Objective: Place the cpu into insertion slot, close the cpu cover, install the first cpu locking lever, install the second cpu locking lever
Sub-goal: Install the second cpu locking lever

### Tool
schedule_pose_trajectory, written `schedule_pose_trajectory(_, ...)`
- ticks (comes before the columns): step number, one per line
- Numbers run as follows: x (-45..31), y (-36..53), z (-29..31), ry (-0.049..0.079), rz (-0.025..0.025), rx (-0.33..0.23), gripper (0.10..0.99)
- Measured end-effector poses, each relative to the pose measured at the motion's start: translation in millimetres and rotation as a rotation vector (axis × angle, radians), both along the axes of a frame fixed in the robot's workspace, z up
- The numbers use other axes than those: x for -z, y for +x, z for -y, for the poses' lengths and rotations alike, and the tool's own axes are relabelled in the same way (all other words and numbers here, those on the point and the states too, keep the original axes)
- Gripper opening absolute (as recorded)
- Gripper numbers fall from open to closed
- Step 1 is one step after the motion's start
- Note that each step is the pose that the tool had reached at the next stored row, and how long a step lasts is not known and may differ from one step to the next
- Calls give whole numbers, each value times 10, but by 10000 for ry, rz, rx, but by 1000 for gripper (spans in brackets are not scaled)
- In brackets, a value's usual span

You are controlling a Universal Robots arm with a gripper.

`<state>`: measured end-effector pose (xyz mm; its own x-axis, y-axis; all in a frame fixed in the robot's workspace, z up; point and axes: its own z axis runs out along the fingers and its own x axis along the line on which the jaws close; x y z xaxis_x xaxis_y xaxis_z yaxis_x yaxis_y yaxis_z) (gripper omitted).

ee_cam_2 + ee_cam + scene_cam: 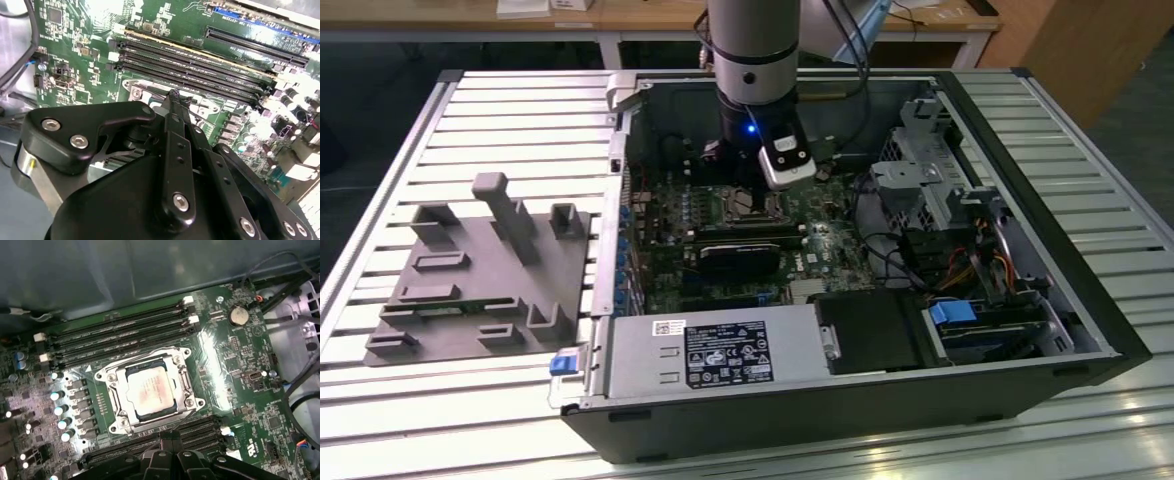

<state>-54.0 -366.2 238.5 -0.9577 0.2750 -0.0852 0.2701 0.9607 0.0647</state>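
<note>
1. Tool (167, 437) hangs low over the green board, at the socket's edge; its fingers are pressed together.
2. Cpu (150, 390) lies flat in the insertion slot (116, 399).
3. Cpu cover (184, 385) frames the chip, lying down around it.

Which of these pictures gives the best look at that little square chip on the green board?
The first wrist view: the chip lies in full sight inside its metal frame. In the exterior view the socket is a small dark square under the arm. In the second wrist view the claw covers that spot.
</note>
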Motion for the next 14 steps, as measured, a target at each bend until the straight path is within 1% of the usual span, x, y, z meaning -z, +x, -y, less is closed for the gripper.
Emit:
schedule_pose_trajectory(6,23,-31,1,1,0,-590,102)
schedule_pose_trajectory(7,30,-41,1,23,0,-655,102)
schedule_pose_trajectory(10,46,-62,5,185,6,-765,102)
schedule_pose_trajectory(14,63,-104,23,350,15,-844,102)
